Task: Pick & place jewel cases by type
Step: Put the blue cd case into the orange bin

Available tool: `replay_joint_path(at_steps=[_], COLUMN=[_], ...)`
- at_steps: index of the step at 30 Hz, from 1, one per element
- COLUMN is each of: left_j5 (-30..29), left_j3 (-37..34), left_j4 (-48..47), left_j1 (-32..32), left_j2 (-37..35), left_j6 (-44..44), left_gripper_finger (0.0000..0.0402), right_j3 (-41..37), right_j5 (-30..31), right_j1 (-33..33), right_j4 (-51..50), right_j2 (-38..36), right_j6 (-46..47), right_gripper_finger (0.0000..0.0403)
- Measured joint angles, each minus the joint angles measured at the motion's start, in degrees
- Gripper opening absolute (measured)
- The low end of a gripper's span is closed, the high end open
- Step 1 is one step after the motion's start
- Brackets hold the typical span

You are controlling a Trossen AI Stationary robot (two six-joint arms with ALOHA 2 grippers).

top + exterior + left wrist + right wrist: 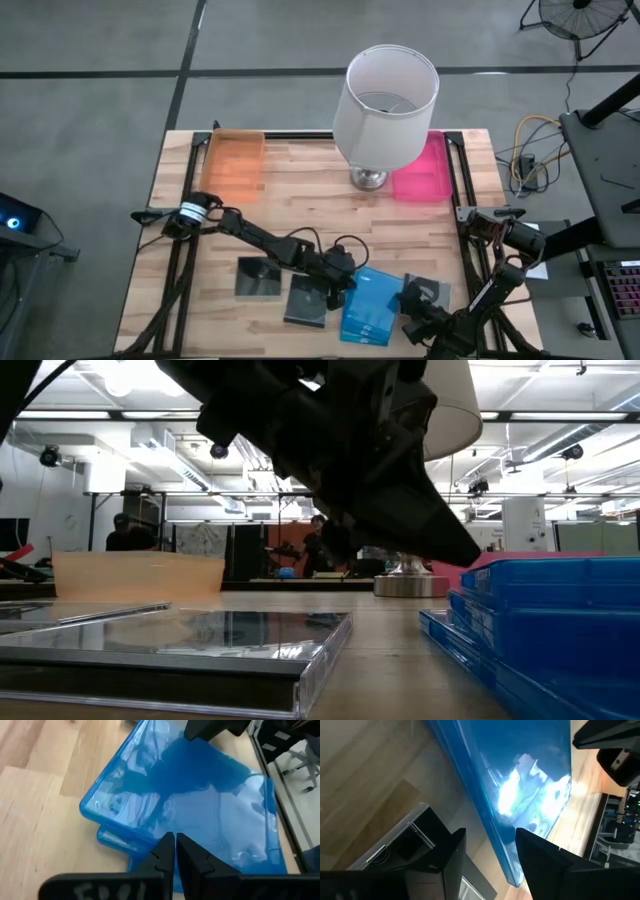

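The three blue jewel cases [369, 305] are stacked at the table's near edge, between a dark case [306, 299] and another dark case [428, 294]. The left gripper [174, 851], pressed together, is held over the stack. The right gripper [489, 847], spread, straddles the top case's edge. If only the upper case is pinched, the lower cases may be dragged askew.

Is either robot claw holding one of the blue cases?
No. The left gripper is shut empty at the blue jewel cases; the right gripper is open, straddling an edge without gripping.
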Motion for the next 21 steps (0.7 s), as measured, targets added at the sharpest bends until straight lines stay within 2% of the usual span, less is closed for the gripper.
replay_joint_path(at_steps=[9, 21], left_j5=[0.0, 0.1], left_j3=[0.0, 0.2], left_j4=[-2.6, 0.6], left_j1=[0.0, 0.1], left_j2=[0.0, 1.2], left_j6=[-0.1, -1.0], left_gripper_finger=[0.0000, 0.0000], right_j3=[0.0, 0.1], right_j5=[0.0, -0.1], right_j1=[0.1, 0.1], right_j4=[0.0, 0.1], right_j2=[0.0, 0.0], right_j6=[0.4, 0.4], right_gripper_finger=[0.0166, 0.0166])
